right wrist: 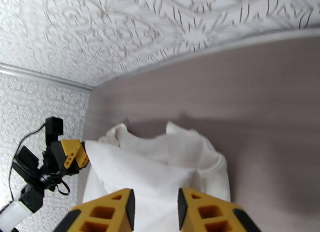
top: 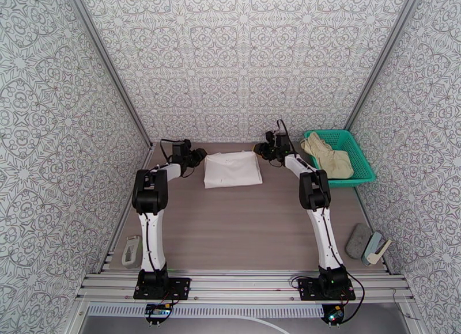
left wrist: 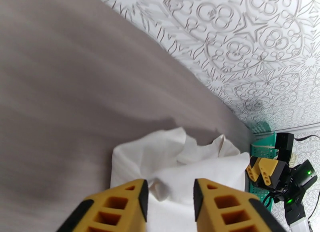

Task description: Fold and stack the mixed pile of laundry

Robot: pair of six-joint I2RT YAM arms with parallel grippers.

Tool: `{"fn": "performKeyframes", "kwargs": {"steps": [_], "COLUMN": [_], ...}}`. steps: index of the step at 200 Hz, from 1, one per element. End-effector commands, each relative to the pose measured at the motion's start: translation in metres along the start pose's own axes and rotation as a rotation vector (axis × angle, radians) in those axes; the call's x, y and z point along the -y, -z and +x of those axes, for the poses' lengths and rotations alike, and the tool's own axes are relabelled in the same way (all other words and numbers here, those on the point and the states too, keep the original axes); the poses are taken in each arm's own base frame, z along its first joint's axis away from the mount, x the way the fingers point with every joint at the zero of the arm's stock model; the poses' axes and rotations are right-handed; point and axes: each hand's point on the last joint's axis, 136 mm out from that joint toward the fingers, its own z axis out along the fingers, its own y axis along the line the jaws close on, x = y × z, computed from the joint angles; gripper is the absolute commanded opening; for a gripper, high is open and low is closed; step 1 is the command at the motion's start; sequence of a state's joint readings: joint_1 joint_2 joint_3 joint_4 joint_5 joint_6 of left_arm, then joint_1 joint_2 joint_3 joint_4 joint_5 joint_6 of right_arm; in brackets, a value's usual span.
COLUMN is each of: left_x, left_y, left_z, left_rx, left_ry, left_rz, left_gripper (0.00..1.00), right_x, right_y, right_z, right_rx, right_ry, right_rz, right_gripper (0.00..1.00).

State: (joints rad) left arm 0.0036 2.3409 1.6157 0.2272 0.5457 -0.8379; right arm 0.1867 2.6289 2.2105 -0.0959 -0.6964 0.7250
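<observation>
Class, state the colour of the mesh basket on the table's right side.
The basket is green, clearest in the top external view.

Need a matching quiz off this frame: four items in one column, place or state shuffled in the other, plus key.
Items
1. white T-shirt
2. beige shorts
3. green basket
4. left claw

Place or state
A. lying in the basket
B. jaws apart at the shirt's left side
C. at the far right corner of the table
D. folded into a rectangle on the table

Pairs: 1-D, 2-A, 3-C, 4-B
</observation>
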Motion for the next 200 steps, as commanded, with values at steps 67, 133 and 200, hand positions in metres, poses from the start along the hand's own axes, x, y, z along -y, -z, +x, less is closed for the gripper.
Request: {"fn": "performKeyframes", "kwargs": {"steps": [67, 133, 200], "left_x": [0.048, -0.001, -0.025], "left_y": [0.100, 0.151, 0.149], "left_z": [0.026, 0.101, 0.105], "left_rx": [-0.048, -0.187, -0.213], "left_ry": [-0.162, -0.105, -0.028], "left_rz": [-0.157, -0.254, -0.217], "left_gripper": [0.42, 0.47, 0.52], "right_x": [-0.053, -0.116, -0.139], "right_y": [0.077, 0.069, -0.003], "right_z": [0.006, 0.153, 0.247], "right_rx": [0.004, -0.234, -0.392], "right_ry": [0.252, 1.070, 1.636], "right_rz": [0.149, 0.132, 0.016], "right_gripper": [0.46, 0.62, 0.64]}}
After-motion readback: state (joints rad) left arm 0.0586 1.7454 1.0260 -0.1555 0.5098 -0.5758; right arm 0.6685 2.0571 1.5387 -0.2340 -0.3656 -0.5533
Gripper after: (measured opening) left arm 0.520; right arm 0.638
